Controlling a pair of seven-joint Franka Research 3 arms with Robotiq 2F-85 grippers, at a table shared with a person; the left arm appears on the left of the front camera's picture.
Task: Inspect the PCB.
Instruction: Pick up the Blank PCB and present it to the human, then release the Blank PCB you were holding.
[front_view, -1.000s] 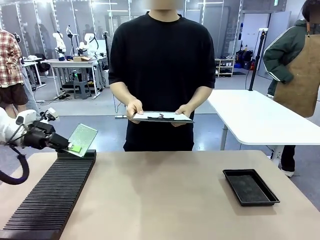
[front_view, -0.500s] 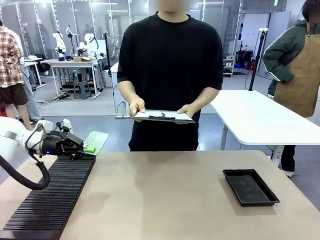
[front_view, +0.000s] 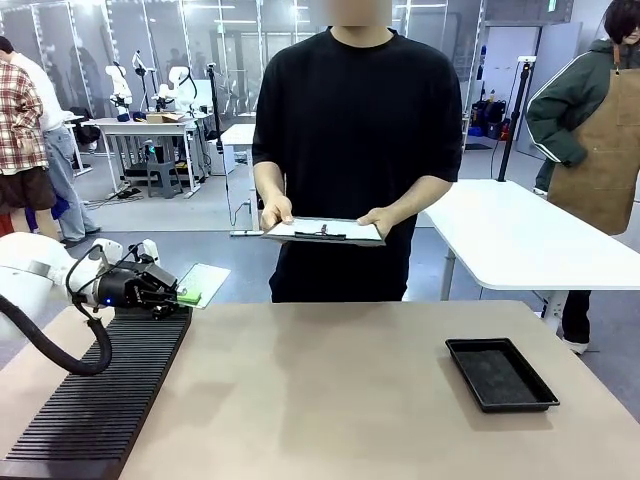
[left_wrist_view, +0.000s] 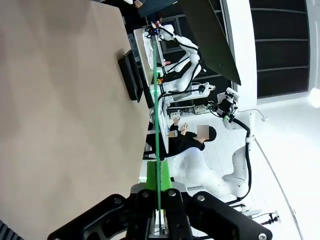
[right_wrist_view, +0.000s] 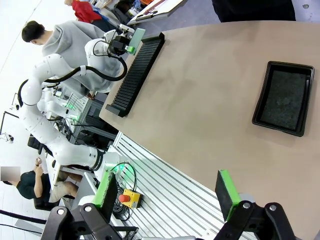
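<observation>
Mid-left of frame, left tool (front_view: 178, 296) clamps the PCB (front_view: 203, 284) by one edge above the slotted rack's (front_view: 100, 400) far end. Holding step, probably; next likely needs a steady release of the board. Right tool (right_wrist_view: 167, 191) gapes empty.

Black slotted rack (front_view: 100, 390), black tray (front_view: 500, 373), clipboard (front_view: 345, 229), possibly with paper

White arm (front_view: 28, 274), black left hand (front_view: 183, 295), green pads (left_wrist_view: 151, 176)
</observation>
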